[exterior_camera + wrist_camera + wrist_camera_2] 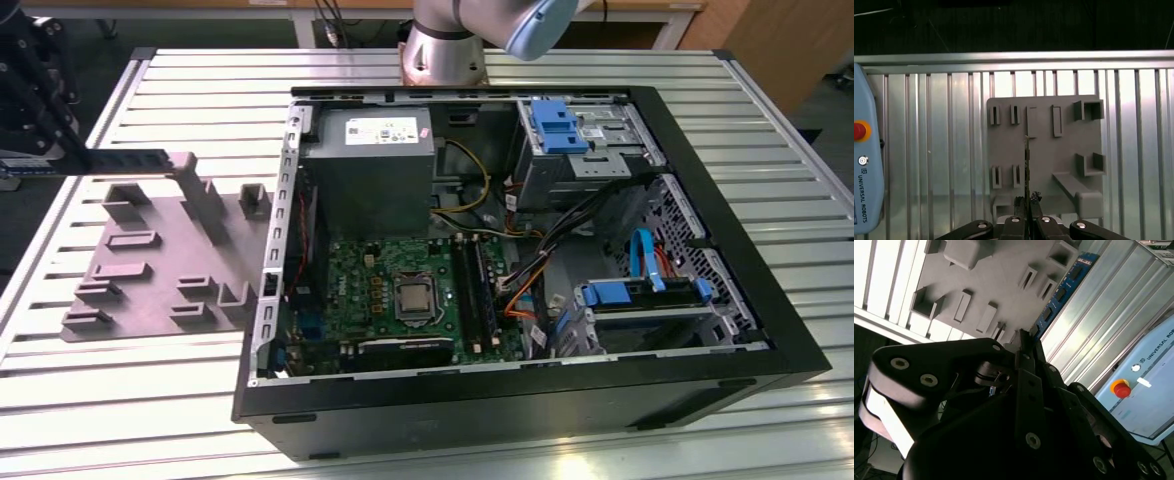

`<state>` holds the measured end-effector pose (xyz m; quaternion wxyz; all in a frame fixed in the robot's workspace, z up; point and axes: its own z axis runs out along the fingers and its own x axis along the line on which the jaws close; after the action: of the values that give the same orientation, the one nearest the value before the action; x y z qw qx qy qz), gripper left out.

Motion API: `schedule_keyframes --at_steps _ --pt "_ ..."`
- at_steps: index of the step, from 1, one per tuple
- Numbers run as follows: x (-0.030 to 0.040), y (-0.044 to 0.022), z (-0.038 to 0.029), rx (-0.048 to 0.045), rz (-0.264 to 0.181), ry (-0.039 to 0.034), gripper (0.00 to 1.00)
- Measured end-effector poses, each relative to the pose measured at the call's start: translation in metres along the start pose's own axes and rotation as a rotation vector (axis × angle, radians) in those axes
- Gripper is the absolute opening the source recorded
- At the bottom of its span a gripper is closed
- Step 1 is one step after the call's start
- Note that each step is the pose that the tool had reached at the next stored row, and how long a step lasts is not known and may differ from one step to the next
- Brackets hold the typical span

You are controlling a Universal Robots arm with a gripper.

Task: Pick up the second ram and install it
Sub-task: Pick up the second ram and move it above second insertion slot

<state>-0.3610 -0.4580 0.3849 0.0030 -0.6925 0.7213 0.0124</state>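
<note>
The claw (pixel 1028 201) is pinching the memory stick (pixel 1027 160) near one end, its two fingers pressed on the flat faces. In the first wrist view the board therefore shows edge-on, as a thin line running away from the fingertips. That grip looks chosen to leave the long contact edge free and keep the stick straight, as a narrow slot would demand. In the second wrist view the same stick (pixel 1064 290) juts out past the black finger links, its blue board and dark chips plain to see. It hangs over the grey holder (pixel 147 270), a block with upright pockets that seem meant to stand small parts on edge where a claw can reach them. In the exterior view the stick (pixel 120 158) runs level at that view's left, and I cannot tell whether its far end touches the holder's tall post. The holder sits on the slatted worktop (pixel 534 70) just beside the open computer case (pixel 747 330). The case lies on its side, so the motherboard (pixel 360 280) faces up and its long black slots (pixel 470 285) can be reached from above. The stick is well apart from those slots, so I judge the pick made and the fitting not yet done.
</note>
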Motion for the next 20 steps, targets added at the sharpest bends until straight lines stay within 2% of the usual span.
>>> schedule_keyframes --at_steps 20 --pt "-0.0003 -0.0080 -0.0001 0.0000 0.000 0.0000 0.15"
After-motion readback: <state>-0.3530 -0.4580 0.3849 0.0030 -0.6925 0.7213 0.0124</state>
